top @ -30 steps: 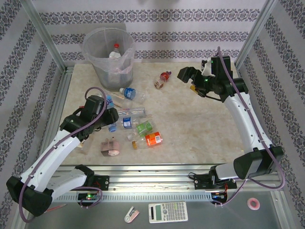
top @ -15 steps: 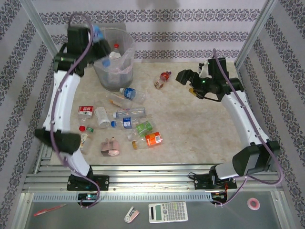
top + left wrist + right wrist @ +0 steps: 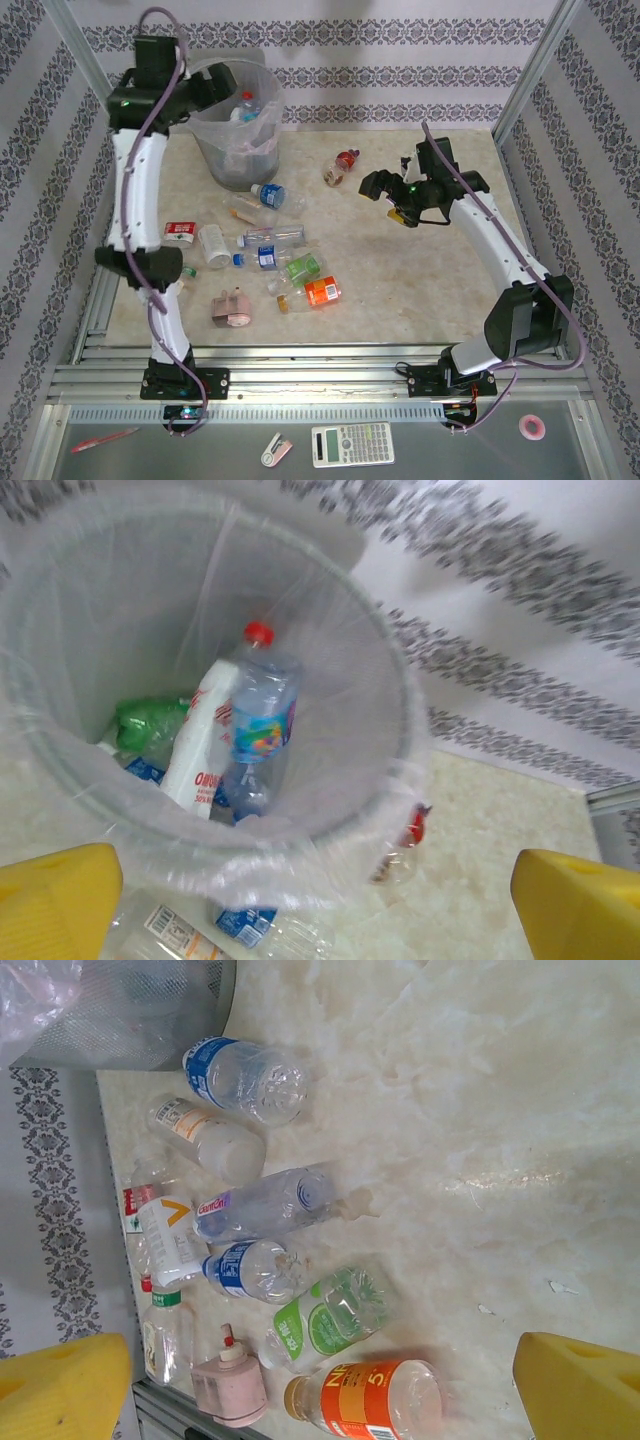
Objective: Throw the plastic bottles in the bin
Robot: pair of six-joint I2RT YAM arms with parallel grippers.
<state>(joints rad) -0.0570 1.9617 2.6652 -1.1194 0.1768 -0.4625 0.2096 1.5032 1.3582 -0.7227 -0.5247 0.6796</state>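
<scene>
**Landmark:** tall translucent grey-white plastic bin point(image 3: 235, 150), lined with a clear bag.

**Inside the bin:** clear plastic bottle with red cap and blue label point(image 3: 258, 730), leaned against a white-labelled bottle point(image 3: 195, 745).

**Over the bin's mouth:** left gripper point(image 3: 210, 85), jaws spread wide, nothing pinched.

**Right of the bin, well apart:** right gripper point(image 3: 385, 198), jaws spread and empty, above the marbled tabletop point(image 3: 420, 290).

**Between it and the bin:** small red-capped bottle point(image 3: 342, 167).

**Near side of the bin:** scattered cluster of crushed clear bottles point(image 3: 270, 240).

**Step:** a drop is judged complete, and many bottles are left to collect.

**Next:** a descent onto one loose bottle is called for, with the jaws closed across its body. Rolling is to be guarded against.
</scene>
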